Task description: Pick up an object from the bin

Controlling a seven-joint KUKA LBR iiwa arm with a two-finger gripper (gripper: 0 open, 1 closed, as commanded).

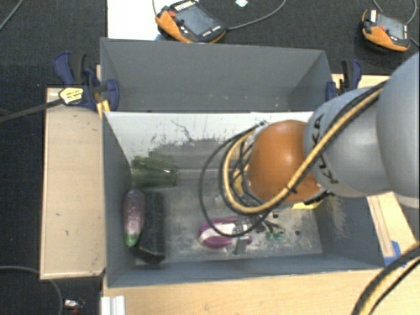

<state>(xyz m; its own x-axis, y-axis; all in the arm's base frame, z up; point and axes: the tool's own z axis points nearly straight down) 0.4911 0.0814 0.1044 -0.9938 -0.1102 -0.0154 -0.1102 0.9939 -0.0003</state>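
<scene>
Gripper [249,230], low under the orange wrist cover [279,159], is at the front middle of the bin [210,77], just beside a small purple-and-white object [220,236]. Whether it is open or closed cannot be told. A purple eggplant [133,214] and a black block [153,231] lie at the left.
</scene>
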